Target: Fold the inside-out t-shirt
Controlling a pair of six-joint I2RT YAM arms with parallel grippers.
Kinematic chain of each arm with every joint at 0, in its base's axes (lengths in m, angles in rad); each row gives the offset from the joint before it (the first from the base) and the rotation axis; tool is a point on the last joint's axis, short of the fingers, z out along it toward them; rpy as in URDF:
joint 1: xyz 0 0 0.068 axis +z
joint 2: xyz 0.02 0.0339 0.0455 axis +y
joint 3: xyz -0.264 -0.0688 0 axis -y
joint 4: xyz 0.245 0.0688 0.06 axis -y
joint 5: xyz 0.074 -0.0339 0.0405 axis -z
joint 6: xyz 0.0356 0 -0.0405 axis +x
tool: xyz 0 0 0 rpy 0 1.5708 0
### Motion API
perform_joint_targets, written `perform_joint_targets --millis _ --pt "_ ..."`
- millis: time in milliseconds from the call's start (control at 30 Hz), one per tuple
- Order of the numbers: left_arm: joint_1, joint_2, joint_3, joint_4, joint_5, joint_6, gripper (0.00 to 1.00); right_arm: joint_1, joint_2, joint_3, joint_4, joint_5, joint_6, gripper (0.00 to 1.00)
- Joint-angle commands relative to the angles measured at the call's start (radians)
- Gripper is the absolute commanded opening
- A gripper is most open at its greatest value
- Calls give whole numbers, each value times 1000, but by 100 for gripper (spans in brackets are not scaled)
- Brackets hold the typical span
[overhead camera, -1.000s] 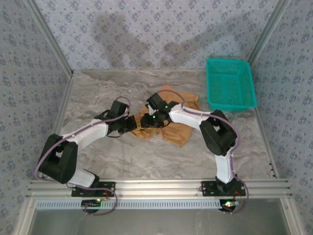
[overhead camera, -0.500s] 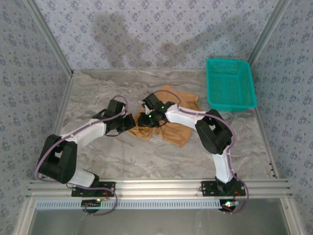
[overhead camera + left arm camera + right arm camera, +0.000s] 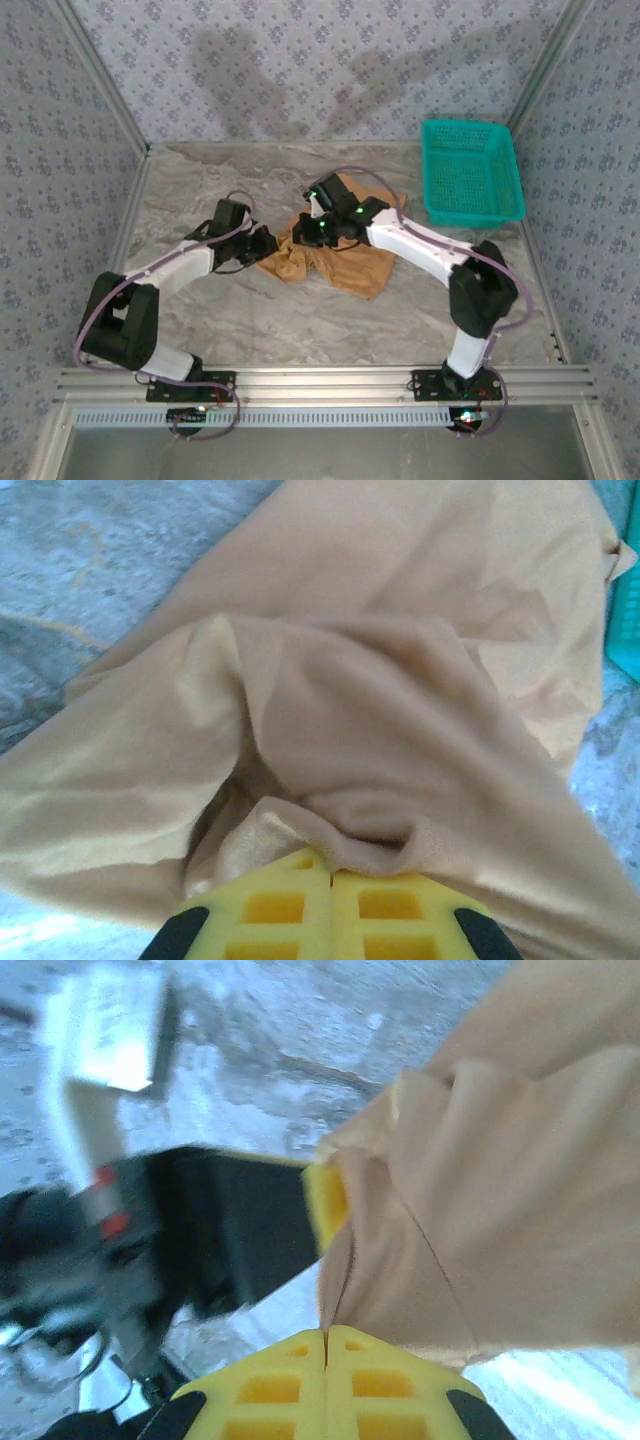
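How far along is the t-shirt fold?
Done: no fold to see; the t-shirt lies rumpled on the table. In hand: the left hand and right hand are both shut on cloth near its left edge, close together. Left: probably spreading it flat, then every fold.

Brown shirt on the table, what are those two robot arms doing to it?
Two robot arms are handling a crumpled tan cloth t-shirt on the grey marbled table. The left gripper is shut on a fold at its left edge, and the right gripper is shut on cloth close beside it. The shirt is bunched up, not yet folded. A teal plastic basket sits apart, far right.
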Motion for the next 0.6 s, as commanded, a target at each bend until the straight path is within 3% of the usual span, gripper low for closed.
perform_joint_targets --millis 0,200,500,567 --pt "12 46 80 23 35 -11 0 -10 -86 -54 -52 -16 -25 0" --pt "10 126 176 85 97 -67 0 -45 -140 -153 -66 7 -61 0" --pt "-1 141 148 114 112 -77 0 -66 -32 -235 -7 27 -56 0" --pt "-17 127 145 74 85 -37 9 -67 -41 -212 0 20 -42 0"
